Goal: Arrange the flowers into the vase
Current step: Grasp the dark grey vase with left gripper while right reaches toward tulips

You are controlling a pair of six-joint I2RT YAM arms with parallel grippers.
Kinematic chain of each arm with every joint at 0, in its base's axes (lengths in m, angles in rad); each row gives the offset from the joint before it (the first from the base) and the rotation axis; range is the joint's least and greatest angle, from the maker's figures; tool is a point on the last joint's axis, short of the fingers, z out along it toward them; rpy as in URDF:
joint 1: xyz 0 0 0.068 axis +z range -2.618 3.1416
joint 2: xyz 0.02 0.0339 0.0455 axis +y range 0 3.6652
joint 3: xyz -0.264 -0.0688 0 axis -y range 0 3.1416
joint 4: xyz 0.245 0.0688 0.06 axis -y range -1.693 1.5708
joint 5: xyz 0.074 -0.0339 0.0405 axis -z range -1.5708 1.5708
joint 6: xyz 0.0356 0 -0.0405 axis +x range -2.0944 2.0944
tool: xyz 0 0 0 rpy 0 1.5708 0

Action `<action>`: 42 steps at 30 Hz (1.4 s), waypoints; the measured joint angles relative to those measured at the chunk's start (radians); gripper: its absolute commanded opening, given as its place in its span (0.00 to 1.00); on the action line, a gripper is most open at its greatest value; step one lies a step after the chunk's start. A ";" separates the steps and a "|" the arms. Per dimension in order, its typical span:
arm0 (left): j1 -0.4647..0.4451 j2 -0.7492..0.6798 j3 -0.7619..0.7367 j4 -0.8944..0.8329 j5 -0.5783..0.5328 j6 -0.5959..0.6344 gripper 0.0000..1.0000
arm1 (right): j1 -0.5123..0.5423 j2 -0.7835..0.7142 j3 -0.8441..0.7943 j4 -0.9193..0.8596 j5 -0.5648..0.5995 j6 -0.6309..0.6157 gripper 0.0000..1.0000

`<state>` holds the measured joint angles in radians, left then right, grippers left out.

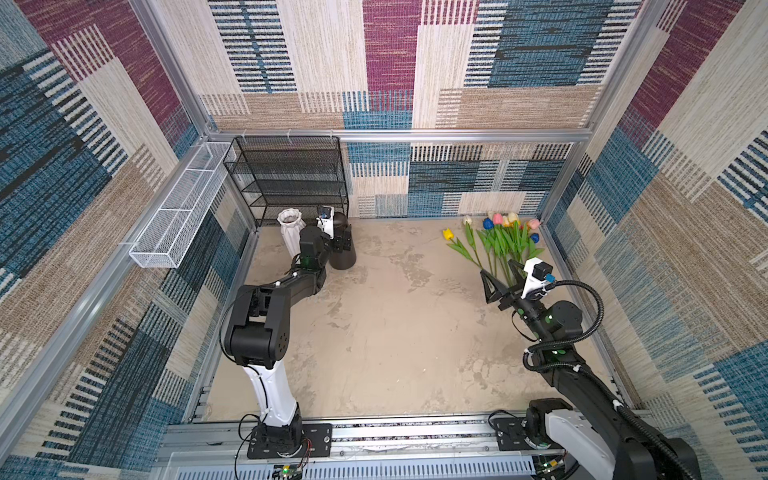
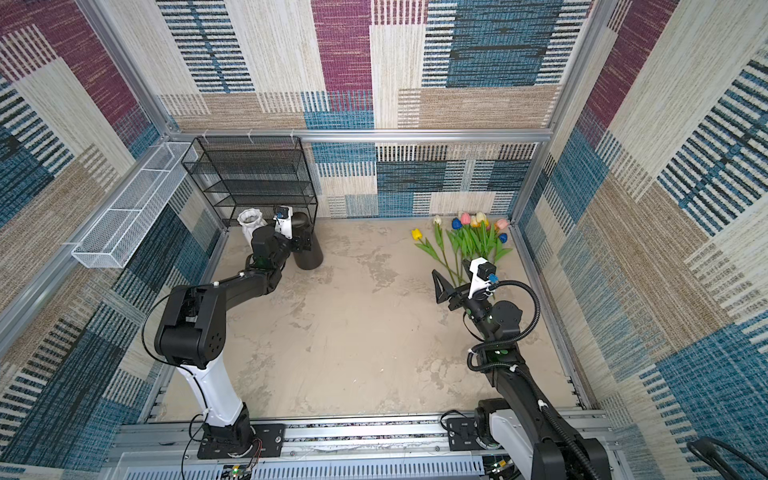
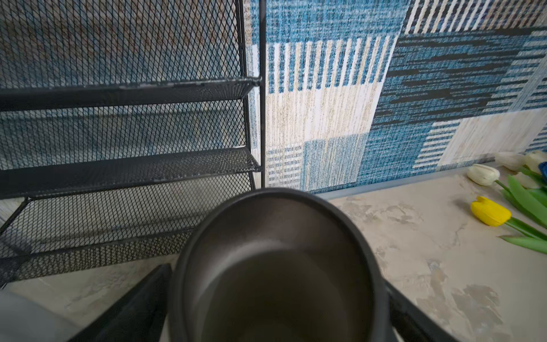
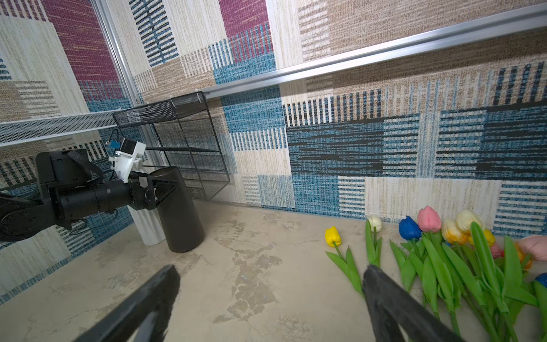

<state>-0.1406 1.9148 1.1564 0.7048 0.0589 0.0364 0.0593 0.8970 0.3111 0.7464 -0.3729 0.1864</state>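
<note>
Right gripper hovers wide open and empty above the stem ends of the artificial tulips, green-stemmed with mixed-colour heads, lying flat in the far right corner.
My left gripper is spread wide astride the dark cylindrical vase, beside the white ribbed vase, not visibly clamped. I'd steady that vase, then pinch the lone yellow tulip mid-stem, clear of the bunch.

The left arm and right arm are made of black housings and white lower links. White camera mounts are borne at the wrists; a ribbed black cable is strung along the right.
</note>
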 measured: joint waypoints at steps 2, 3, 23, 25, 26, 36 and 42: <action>0.000 0.023 0.013 0.012 0.000 0.000 0.99 | 0.000 0.000 0.000 0.000 0.002 0.000 1.00; 0.001 0.032 0.019 0.018 0.001 0.000 0.99 | 0.000 0.000 0.000 0.000 0.003 0.000 1.00; 0.005 0.096 0.051 0.064 0.077 0.012 0.46 | 0.000 0.014 0.038 -0.031 0.042 -0.002 1.00; 0.005 0.096 0.054 0.060 0.087 0.013 0.38 | 0.000 0.014 0.042 -0.050 0.053 -0.002 1.00; 0.005 0.096 0.057 0.054 0.098 0.013 0.35 | 0.000 0.014 0.043 -0.057 0.059 -0.002 1.00; -0.028 -0.005 -0.014 -0.038 0.265 0.011 0.14 | 0.000 0.112 0.213 -0.188 0.109 0.000 1.00; -0.126 -0.190 -0.161 -0.074 0.367 0.000 0.12 | -0.029 0.402 0.626 -0.460 0.119 -0.015 0.89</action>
<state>-0.2665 1.7248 0.9955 0.6312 0.4255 0.0364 0.0303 1.2991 0.9371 0.2859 -0.2543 0.1715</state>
